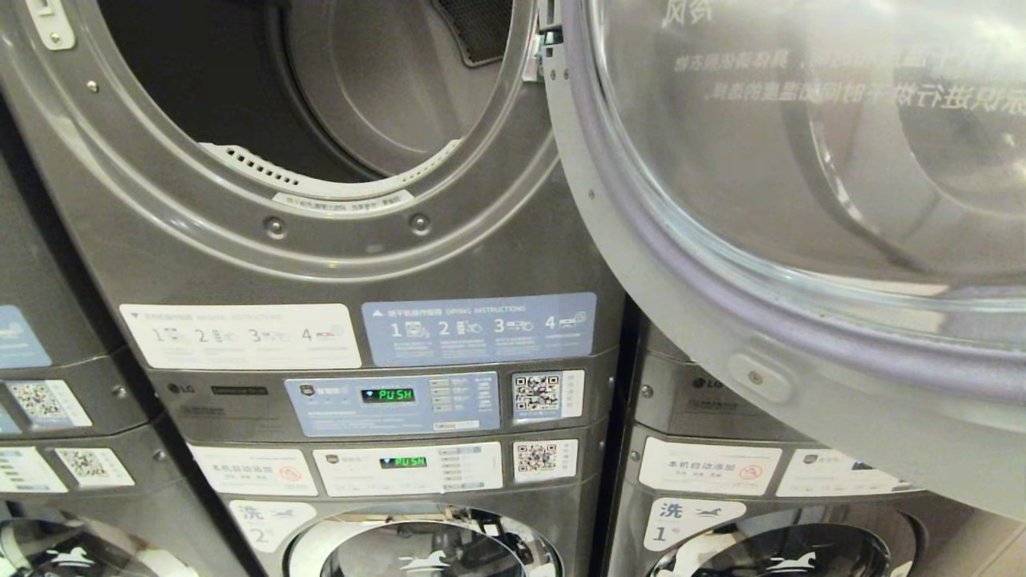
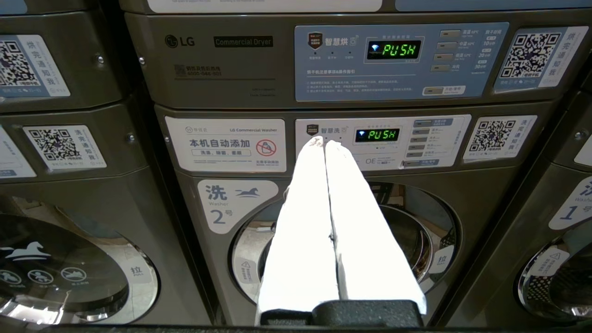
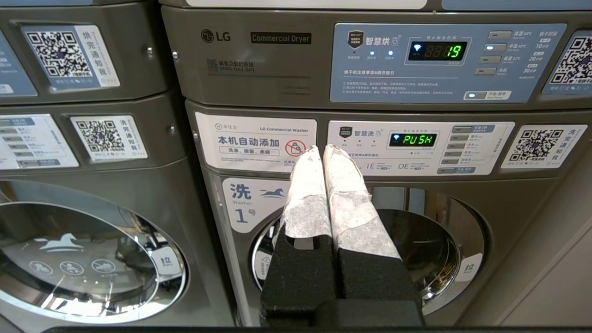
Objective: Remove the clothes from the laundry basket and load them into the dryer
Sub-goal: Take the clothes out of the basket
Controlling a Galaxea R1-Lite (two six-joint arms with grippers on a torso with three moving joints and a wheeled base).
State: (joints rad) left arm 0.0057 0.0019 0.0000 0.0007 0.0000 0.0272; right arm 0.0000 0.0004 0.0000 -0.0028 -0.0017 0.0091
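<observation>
1. Left claw: white-wrapped fingers pressed together, nothing between them. Aimed at washer no. 2, tips in line with its control panel reading PUSH.
2. Right claw: fingers together, empty, white wrap worn and grey-flecked. Aimed at washer no. 1, tips in line with the strip of labels above its round door.
3. Neither claw visible in head view.
4. Dryer, the target: stacked directly above washer no. 2, above both claws. Opening uncovered, drum dark, no clothes seen inside. White perforated lint guard along lower lip of opening.
5. Dryer door: swung wide open to the right, glass bowl filling the upper right of head view, hanging in front of the neighbouring stack.
6. Dryer panel below the opening, display reading PUSH; instruction stickers just above it.
7. Right-hand stack's dryer display showing 19.
8. Laundry basket and clothes: not in any view.
9. Room: row of grey LG stacked machines side by side, QR stickers on each.
</observation>
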